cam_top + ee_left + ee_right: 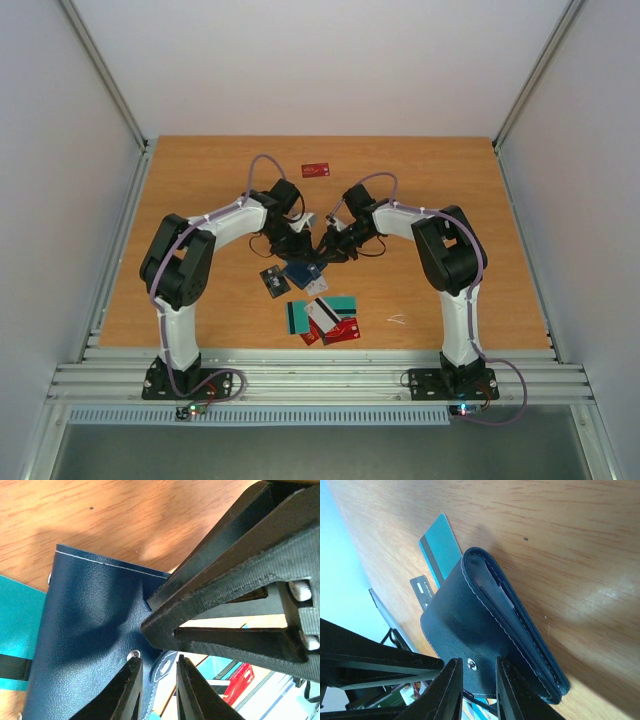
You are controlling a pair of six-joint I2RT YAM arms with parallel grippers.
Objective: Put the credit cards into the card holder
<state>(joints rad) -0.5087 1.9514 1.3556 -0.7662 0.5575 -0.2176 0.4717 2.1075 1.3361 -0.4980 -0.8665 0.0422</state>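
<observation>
1. The right pincer is clamping the snap edge of the folded wallet at mid-tabletop.
2. The left pincer is sitting narrowly parted around the wallet's flap; grip unclear.
3. Cards are lying just beside it.

A wooden table sits between white walls, with aluminium rails along its near edge.

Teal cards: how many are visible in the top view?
2. One teal card lies at the left of the card pile near the front edge, a second teal card at its far right. Others may be hidden.
</observation>
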